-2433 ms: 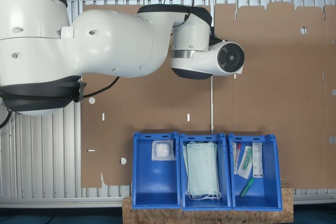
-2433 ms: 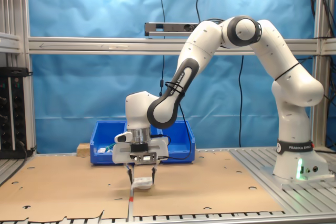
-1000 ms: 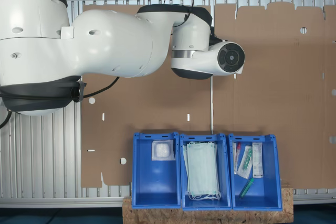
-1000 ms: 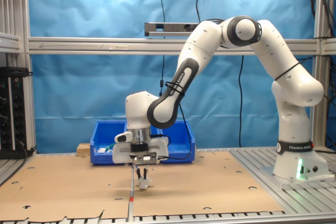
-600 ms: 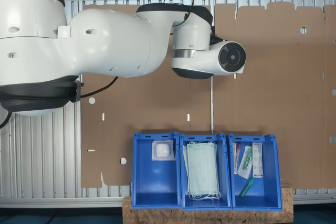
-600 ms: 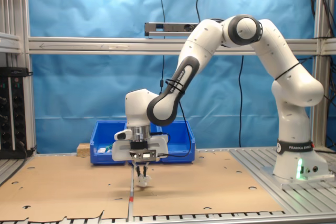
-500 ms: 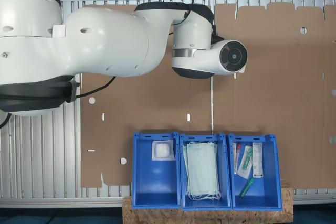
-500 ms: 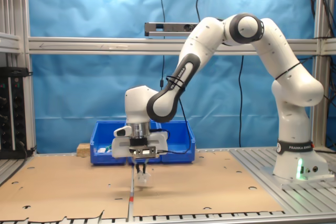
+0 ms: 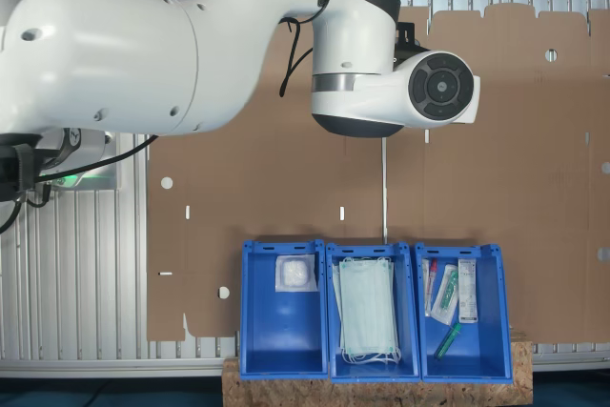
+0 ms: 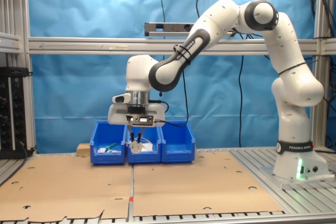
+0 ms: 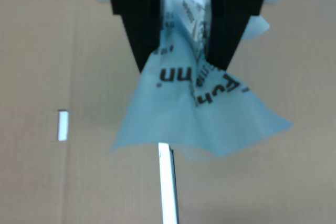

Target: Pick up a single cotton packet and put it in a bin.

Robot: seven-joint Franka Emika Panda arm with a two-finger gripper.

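My gripper [image 11: 181,51] is shut on a crumpled clear cotton packet [image 11: 194,108] with dark print, which hangs between the black fingers [image 11: 134,19]. In the second exterior view the gripper [image 10: 136,138] holds the packet [image 10: 137,146] high above the cardboard, in front of the row of blue bins. Another cotton packet [image 9: 295,274] lies in the bin [image 9: 250,312] at the first exterior view's left end of the row. The same bin [image 10: 178,153] stands at the second exterior view's right end. In the first exterior view the arm's wrist [image 9: 381,83] covers the gripper.
The middle bin [image 9: 332,331] holds pale green masks [image 9: 367,316], and the third bin [image 9: 500,331] holds tube and syringe packs [image 9: 446,295]. Cardboard sheets [image 9: 515,140] with a white seam strip [image 11: 167,187] cover the table. The robot base [image 10: 296,161] stands at the second exterior view's right.
The gripper shut on the packet on the cardboard, then rose and lifted it almost straight up. The arm's upper links swung up.
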